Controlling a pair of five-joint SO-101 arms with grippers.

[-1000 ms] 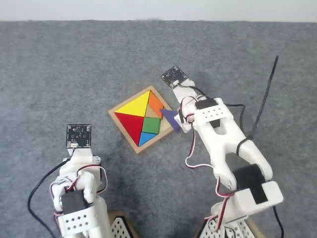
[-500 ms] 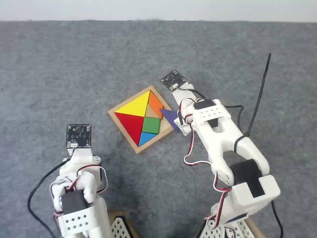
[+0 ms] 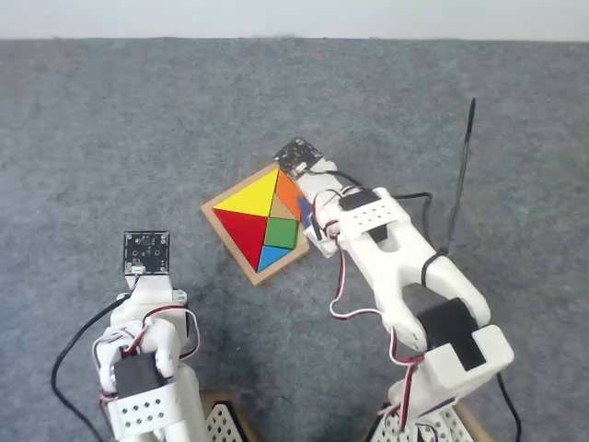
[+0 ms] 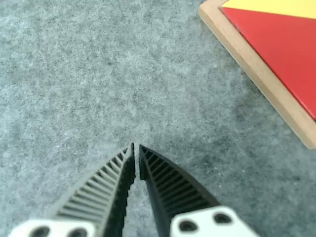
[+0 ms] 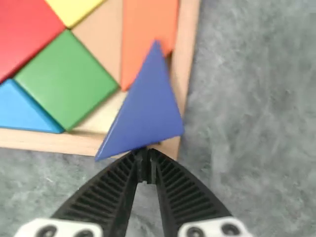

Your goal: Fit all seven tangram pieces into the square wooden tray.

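Fingertips of the right gripper, black and ribbed, pinch the near edge of the blue triangle. The right wrist view shows this flat, smooth piece lying askew over one corner of the tray. It crosses the pale wooden rim, and its far point overlaps the orange piece. Beside it sit the green square and a strip of bare tray floor. From the high view the tray reads as a square turned like a diamond, with the yellow triangle and red triangle filling its left half. The left gripper, well apart from it, hangs with its toothed tips pressed together over coarse grey felt, near a tray corner.
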